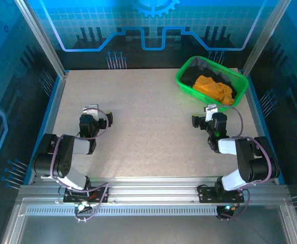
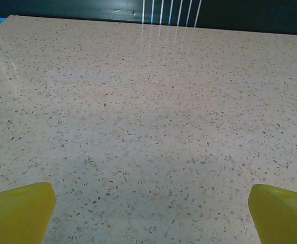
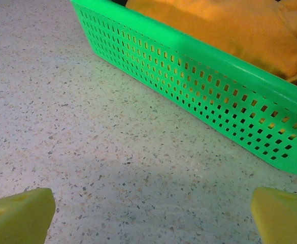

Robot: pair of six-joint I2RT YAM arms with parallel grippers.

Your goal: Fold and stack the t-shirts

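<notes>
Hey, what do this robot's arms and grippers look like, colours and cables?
The left arm and right arm are black with pale grey-white lower segments. Thin purplish cables loop along each. The left gripper and right gripper are black with a small white part on top, and their fingertips are yellow.

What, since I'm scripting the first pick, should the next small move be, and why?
Probably raise the right gripper forward over the rim of the green basket toward the orange t-shirt: its jaws stand open and empty, short of the basket wall, and the shirt lies bunched inside.
</notes>
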